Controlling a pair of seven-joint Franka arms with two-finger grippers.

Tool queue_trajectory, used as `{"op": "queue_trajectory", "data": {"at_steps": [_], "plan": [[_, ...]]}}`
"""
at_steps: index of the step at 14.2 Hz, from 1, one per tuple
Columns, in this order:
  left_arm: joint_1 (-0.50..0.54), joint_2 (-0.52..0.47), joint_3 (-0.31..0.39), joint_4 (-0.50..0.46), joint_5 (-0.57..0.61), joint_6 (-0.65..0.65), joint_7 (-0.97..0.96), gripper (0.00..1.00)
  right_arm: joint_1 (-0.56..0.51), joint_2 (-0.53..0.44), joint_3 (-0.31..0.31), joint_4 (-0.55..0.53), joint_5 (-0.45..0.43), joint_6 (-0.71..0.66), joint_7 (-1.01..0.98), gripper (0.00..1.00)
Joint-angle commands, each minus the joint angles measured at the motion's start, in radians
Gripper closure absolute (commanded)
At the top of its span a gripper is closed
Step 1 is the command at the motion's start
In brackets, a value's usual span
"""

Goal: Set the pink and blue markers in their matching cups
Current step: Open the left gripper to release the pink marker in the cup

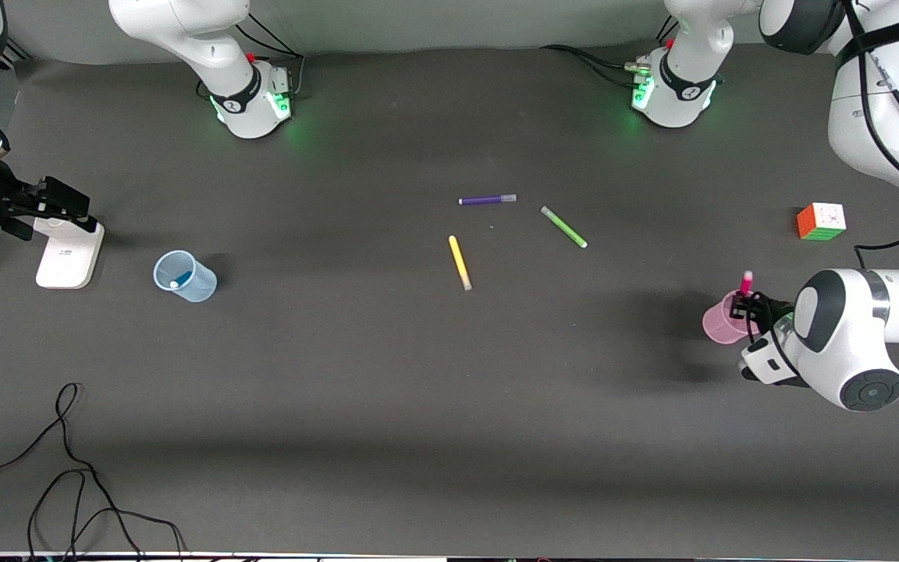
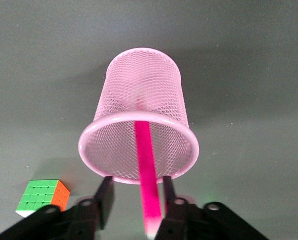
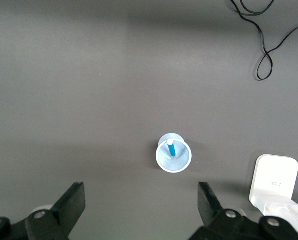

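Lowest in the frame, toward the right arm's end: a loose black cable (image 1: 67, 468). It lies well apart from everything else, so I judge it no hazard.

Lower-middle of the frame, at the left arm's end: the left gripper (image 1: 742, 307) is at the rim of the pink cup (image 1: 721, 320). Its jaws stand apart. The pink marker (image 2: 148, 165) passes between them with its lower end inside the mesh and its top poking above the rim. It looks close against one finger (image 2: 166, 192), though contact is unclear.

- Risk: if you pull the gripper away sideways, that finger can drag the marker back out. It could also tip the cup, which looks light. Lift straight up first.
- Risk: the marker looks tall for the cup and leans, so a nudge to the rim may topple both.

Mid-height, toward the right arm's end: the blue cup (image 1: 184, 277) holds the blue marker (image 3: 171, 149). The right gripper (image 3: 141, 192) waits high over it, fingers spread wide. A white stand (image 1: 67, 254) sits beside the cup.

- Risk: any descent here could knock the cup over. Keep this arm parked.

Centre and upward: a yellow pen (image 1: 460, 263), a green pen (image 1: 563, 227), a colour cube (image 1: 821, 222) and a purple pen (image 1: 487, 200). None of these belongs to the task, so leave them alone.
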Motion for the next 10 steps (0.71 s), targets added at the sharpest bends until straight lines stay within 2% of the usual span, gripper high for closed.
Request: {"op": "queue_trajectory", "data": {"at_steps": [1,5,8,10], "plan": [[-0.010,0.007,0.009,0.026,-0.006,-0.020,-0.010,0.00,-0.001,0.012,-0.020,0.036,0.018,-0.022,-0.015,0.00],[0.012,-0.049,0.011,0.040,-0.035,-0.040,-0.024,0.00,0.001,0.020,-0.020,0.036,0.018,-0.022,-0.015,0.00],[0.022,-0.192,0.012,-0.021,-0.044,-0.022,-0.012,0.00,0.002,0.025,-0.020,0.036,0.023,-0.022,-0.015,0.00],[0.022,-0.331,0.011,-0.128,-0.052,0.065,-0.010,0.00,0.006,0.026,-0.013,0.034,0.045,-0.022,-0.018,0.00]]}}
